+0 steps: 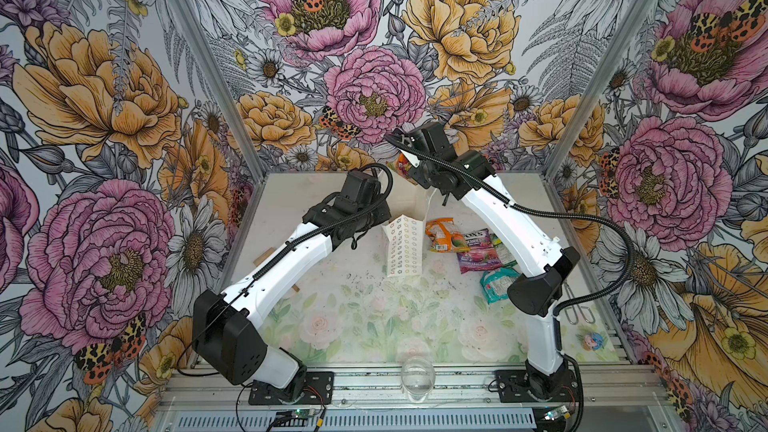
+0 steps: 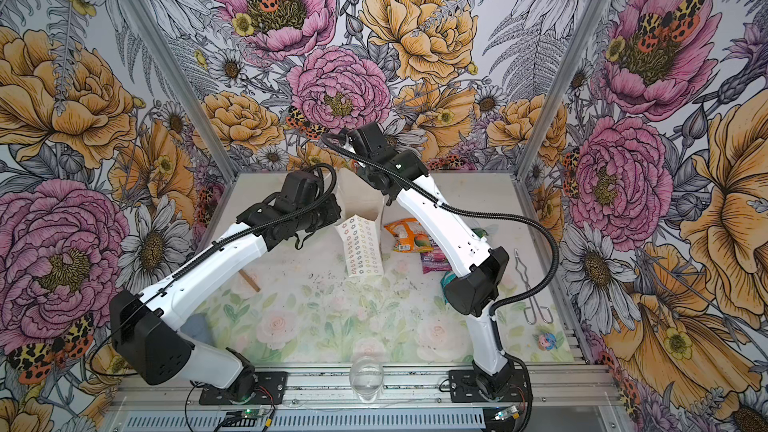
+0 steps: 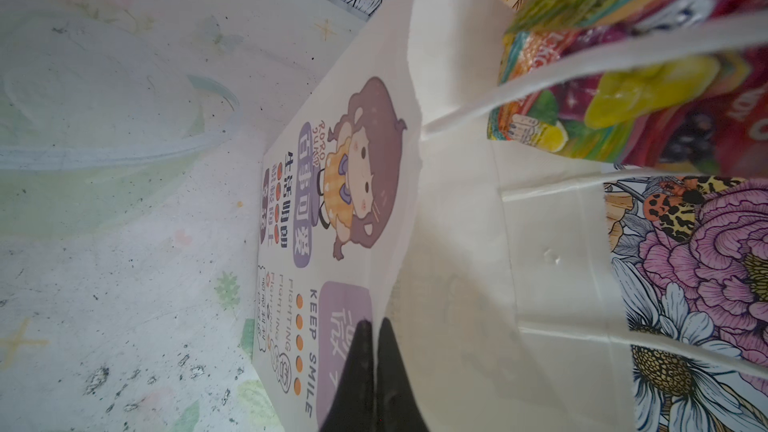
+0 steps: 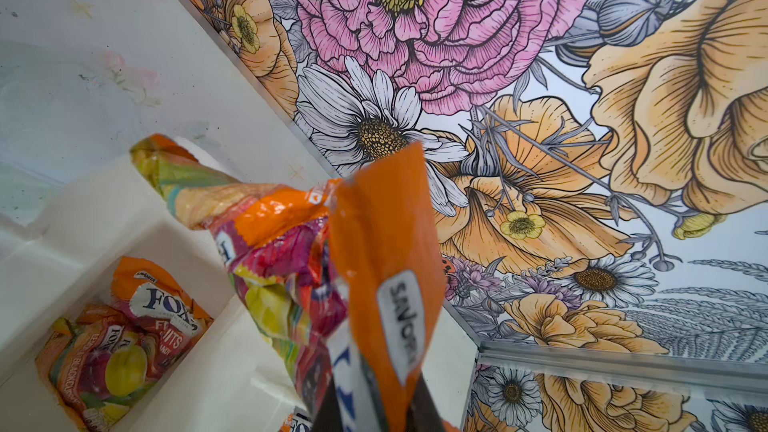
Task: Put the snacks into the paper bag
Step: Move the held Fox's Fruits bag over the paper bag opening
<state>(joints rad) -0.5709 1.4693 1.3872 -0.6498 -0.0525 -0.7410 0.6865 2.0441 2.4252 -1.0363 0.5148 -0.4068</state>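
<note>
Right wrist view: the right fingers (image 4: 428, 417) clamped an orange packet (image 4: 382, 222) above the open paper bag (image 4: 62, 276). The left fingers (image 3: 395, 371) pinched the bag's wall; holding its mouth wide would let the packet drop cleanly.

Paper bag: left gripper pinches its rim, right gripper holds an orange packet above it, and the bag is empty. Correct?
Not empty: the right wrist view shows an orange FOX'S packet lying inside the paper bag. The rest holds.

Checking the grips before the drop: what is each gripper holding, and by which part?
The right gripper pinches an orange snack packet by its flat sealed end. The left gripper pinches the paper bag at its top rim.
</note>
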